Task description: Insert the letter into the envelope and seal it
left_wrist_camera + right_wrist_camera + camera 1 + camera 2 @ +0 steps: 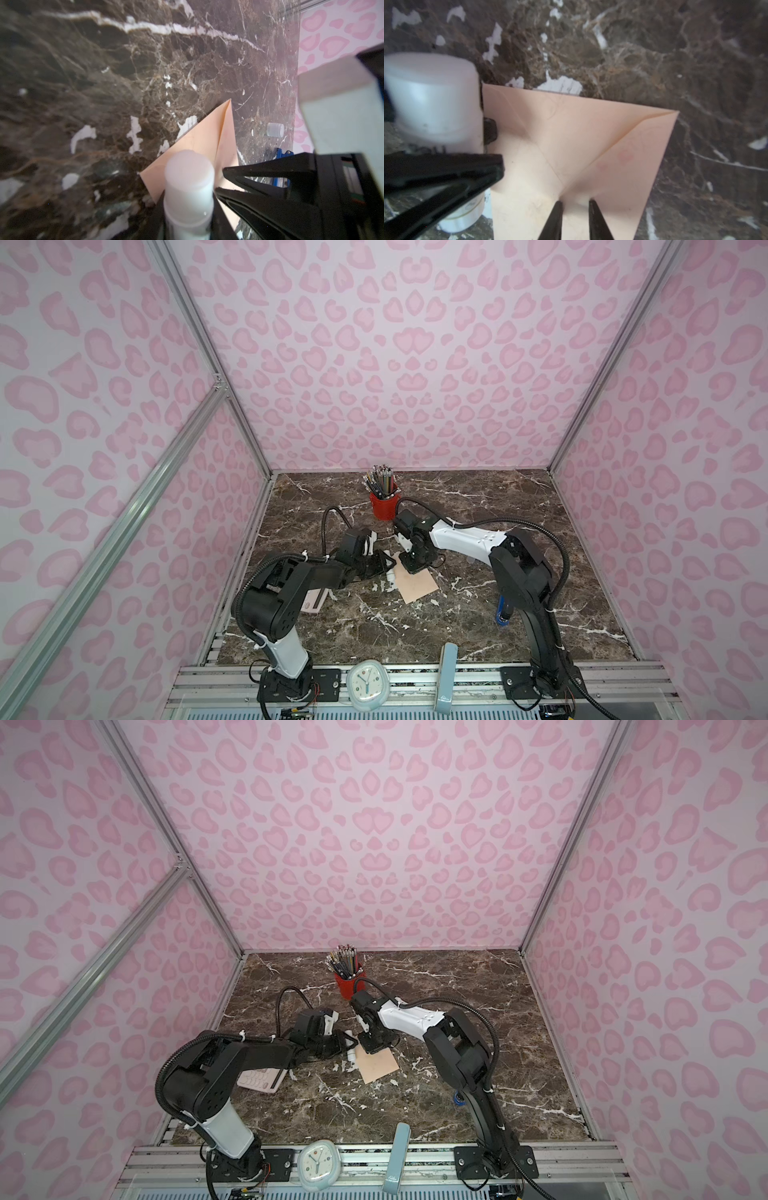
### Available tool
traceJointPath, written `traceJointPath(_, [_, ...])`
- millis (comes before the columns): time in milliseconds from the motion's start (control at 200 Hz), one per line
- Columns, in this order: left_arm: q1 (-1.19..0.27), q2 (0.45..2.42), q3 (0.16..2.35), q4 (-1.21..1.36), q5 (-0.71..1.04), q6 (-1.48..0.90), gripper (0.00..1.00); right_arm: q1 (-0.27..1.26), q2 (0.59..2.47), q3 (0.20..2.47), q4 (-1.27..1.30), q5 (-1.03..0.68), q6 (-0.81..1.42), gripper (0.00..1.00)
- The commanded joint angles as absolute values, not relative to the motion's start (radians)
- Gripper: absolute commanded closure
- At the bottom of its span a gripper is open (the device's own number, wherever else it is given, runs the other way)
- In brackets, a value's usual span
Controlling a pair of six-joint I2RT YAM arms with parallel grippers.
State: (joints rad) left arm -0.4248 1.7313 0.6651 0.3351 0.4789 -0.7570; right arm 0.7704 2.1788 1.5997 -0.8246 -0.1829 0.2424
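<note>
The peach-pink envelope (417, 585) (379, 1064) lies flat on the marble table, back side up, with its paler cream flap (525, 197) folded over it. My right gripper (575, 201) (410, 567) points down onto the flap's tip, its jaws a little apart, so it is open. My left gripper (189, 209) (386, 566) is shut on a white glue stick (189, 182) (431, 93). The stick's end hangs at the envelope's edge (199, 141), next to the right gripper. The letter does not show in any view.
A red cup of pencils (383, 504) stands behind the grippers. A pink calculator (316, 599) lies under the left arm. A clear cap (274, 129) and a blue object (503, 610) sit near the right arm. A clock (368, 682) and a pale blue stand (446, 676) line the front edge.
</note>
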Motion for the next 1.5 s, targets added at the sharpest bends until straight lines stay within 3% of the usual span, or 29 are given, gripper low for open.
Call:
traceJointPath(0, [-0.425,1.743,0.658,0.23,0.44,-0.746,0.96,0.778,2.249,1.562,-0.876,-0.21,0.242,0.73])
traceJointPath(140, [-0.424,1.746,0.659,0.229,0.442,-0.745,0.96,0.778,2.247,1.562,-0.879,-0.215,0.233,0.73])
traceJointPath(365, [-0.423,1.746,0.661,0.224,0.441,-0.744,0.96,0.766,2.232,1.564,-0.893,-0.212,0.216,0.92])
traceJointPath(630, [-0.423,1.75,0.662,0.224,0.44,-0.746,0.96,0.787,2.226,1.532,-0.896,-0.223,0.2,0.78])
traceJointPath(1230, [-0.421,1.752,0.676,0.21,0.443,-0.741,0.96,0.764,2.209,1.529,-0.936,-0.204,0.126,0.71])
traceJointPath(1335, [-0.42,1.753,0.679,0.206,0.443,-0.739,0.96,0.757,2.207,1.531,-0.941,-0.204,0.12,0.72])
traceJointPath(1495, [-0.42,1.756,0.684,0.2,0.446,-0.736,0.96,0.749,2.204,1.535,-0.946,-0.21,0.105,0.86])
